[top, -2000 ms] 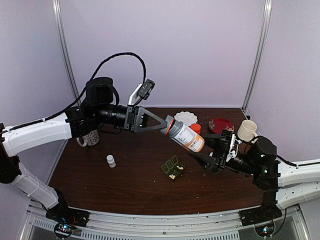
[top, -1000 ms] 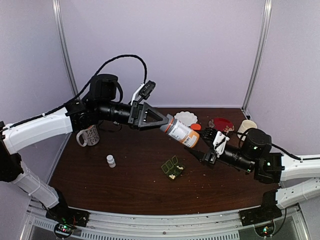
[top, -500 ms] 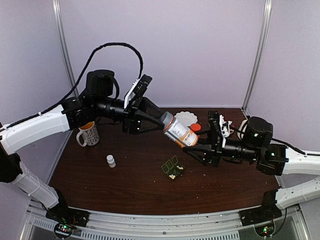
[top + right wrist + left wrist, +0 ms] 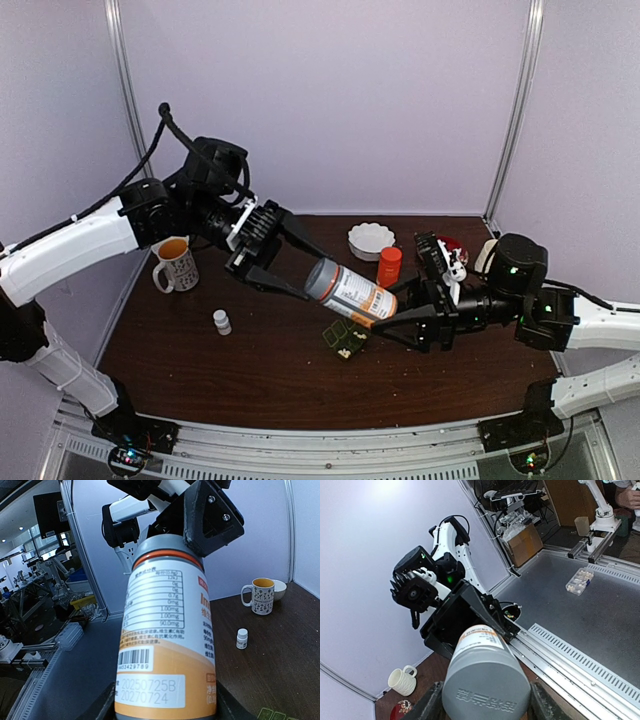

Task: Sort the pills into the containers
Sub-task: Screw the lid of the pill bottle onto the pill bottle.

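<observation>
**Left tool** (image 4: 315, 277): closed to the width of the grey cap of a labelled bottle (image 4: 352, 292), which is gripped at that end. In the left wrist view a finger is seen on each side of the cap.

**Right tool** (image 4: 388, 312): closed on the opposite end, the base. A finger is seen at each side of the label in the right wrist view.

The bottle is thus held by both tools, tilted, with the cap toward the far left, clear of the tabletop (image 4: 260, 370).

**Task items:** the green pill box (image 4: 340, 333) is found on the tabletop just near of the bottle, partly beneath it, and its lids appear raised. A few whitish pills (image 4: 347, 351) are seen in its nearest cell. The contents of the other cells cannot be made out.

**Step judged:** the cap is being twisted off between the two tools and is not yet off.

**Risks noted:**
- If the cap is freed while the bottle is held this far from upright, its contents may be poured out at once. They would then be scattered over the box and tabletop unsorted.
- The label looks smooth. If the base is allowed to turn in the right tool, the cap will not be loosened.
- If either grip is lost, the bottle is likely to be dropped onto the box, so that it is tipped and its pills thrown out.
- An orange bottle (image 4: 389, 266) stands just far of the right tool and could be knocked over by a wide wrist turn.
</observation>
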`<state>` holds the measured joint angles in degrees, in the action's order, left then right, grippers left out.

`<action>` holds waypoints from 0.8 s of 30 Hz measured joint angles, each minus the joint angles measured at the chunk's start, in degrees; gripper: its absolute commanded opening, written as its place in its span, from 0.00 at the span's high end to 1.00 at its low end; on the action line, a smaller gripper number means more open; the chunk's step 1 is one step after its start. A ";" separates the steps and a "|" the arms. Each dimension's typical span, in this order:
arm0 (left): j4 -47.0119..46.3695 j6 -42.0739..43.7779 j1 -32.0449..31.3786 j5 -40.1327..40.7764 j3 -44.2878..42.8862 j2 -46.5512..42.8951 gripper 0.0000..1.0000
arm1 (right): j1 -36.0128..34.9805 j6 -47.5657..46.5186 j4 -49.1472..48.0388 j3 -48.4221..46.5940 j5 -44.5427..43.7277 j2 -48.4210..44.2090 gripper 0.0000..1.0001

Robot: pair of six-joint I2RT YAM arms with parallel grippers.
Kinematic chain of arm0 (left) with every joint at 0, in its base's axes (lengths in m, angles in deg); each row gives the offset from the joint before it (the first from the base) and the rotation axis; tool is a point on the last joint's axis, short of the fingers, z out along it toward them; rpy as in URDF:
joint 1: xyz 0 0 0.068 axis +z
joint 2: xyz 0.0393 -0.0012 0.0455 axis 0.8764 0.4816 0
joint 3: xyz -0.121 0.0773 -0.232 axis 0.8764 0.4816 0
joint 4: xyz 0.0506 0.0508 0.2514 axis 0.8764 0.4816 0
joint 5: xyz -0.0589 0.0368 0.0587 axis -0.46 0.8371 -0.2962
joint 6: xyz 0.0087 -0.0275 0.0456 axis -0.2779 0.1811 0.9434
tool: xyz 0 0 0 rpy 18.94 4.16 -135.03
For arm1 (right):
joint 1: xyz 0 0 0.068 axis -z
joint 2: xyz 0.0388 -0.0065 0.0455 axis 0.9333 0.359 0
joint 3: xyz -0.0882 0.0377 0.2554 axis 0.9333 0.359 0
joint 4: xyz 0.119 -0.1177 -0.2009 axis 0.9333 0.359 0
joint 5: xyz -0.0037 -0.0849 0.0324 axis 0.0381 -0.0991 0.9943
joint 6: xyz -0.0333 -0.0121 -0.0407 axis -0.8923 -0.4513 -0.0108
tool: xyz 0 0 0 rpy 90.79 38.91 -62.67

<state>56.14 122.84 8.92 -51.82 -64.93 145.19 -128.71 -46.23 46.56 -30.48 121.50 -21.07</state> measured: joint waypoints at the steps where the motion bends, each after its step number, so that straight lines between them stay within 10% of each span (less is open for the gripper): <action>1: 0.15 0.42 0.00 -0.35 -0.17 0.26 0.71 | 0.02 0.00 0.17 0.00 0.07 0.00 1.00; 24: -7.63 -38.69 0.48 6.75 -9.49 7.50 0.79 | -2.60 -30.88 12.31 -5.55 -29.57 -1.29 1.00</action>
<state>48.51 84.16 9.40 -45.07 -74.41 152.68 -131.31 -77.11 58.86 -36.03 91.92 -22.36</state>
